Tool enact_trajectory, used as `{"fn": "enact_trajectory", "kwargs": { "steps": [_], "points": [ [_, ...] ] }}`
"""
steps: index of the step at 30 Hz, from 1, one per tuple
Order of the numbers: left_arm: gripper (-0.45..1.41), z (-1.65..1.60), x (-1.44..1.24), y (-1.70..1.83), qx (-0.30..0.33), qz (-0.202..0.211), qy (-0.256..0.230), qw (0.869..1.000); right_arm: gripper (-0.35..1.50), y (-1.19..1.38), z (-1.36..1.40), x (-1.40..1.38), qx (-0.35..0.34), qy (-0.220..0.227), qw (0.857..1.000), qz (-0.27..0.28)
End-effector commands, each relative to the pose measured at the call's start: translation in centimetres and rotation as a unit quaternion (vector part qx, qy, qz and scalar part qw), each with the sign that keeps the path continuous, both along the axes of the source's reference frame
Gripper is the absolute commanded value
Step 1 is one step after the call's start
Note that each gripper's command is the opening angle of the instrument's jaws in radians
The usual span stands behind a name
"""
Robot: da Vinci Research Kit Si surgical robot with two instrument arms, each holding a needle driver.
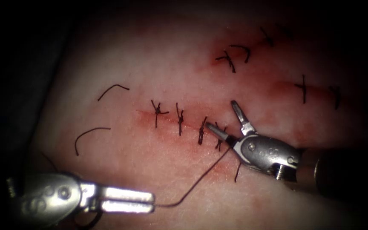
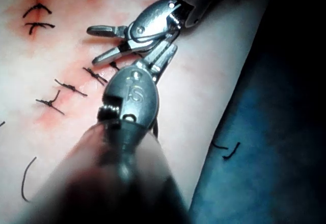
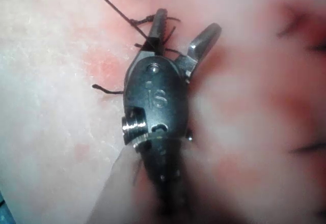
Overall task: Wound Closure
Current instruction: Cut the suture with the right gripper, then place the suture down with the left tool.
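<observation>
Thread (image 1: 201,181) in left tool (image 1: 150,201); needle hidden.

Darkness rings the endoscope view's lit centre, deepest along the left edge and top. In the left wrist view a blue drape (image 2: 265,147) lies beside the lit area, 2 short dark strands (image 2: 228,150) resting on it.

Our left tool (image 1: 150,201) lies low and level, its 2 jaws pressed together, pinching the thread (image 1: 201,179) at their tips. Our right tool (image 1: 224,117) reaches in from the right, jaws spread wide in a V, holding nothing.
</observation>
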State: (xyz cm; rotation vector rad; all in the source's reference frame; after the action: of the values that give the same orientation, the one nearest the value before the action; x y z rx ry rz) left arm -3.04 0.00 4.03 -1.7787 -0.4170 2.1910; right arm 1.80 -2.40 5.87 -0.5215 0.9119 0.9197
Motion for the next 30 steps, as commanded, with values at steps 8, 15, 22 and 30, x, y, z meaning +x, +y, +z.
{"fn": "enact_trajectory", "kwargs": {
  "steps": [8, 15, 22, 30],
  "points": [
    [-0.45, 0.08, -0.15, -0.07, 0.000, 0.011, 0.006, 1.000, -0.35, -0.04, 0.06, 0.05, 0.017, -0.003, 1.000, -0.014],
    [-0.45, 0.09, -0.15, -0.11, -0.002, 0.016, 0.003, 1.000, 0.32, -0.01, 0.03, 0.04, 0.016, -0.001, 0.999, -0.030],
    [-0.45, 0.29, -0.10, -0.21, -0.007, 0.022, -0.001, 1.000, 1.15, -0.07, -0.17, -0.18, -0.001, 0.024, 0.999, -0.036],
    [-0.45, 0.95, -0.45, -0.35, -0.046, 0.029, 0.057, 0.997, 1.06, 0.33, -0.49, -0.97, -0.035, -0.002, 0.999, -0.029]
  ]
}}
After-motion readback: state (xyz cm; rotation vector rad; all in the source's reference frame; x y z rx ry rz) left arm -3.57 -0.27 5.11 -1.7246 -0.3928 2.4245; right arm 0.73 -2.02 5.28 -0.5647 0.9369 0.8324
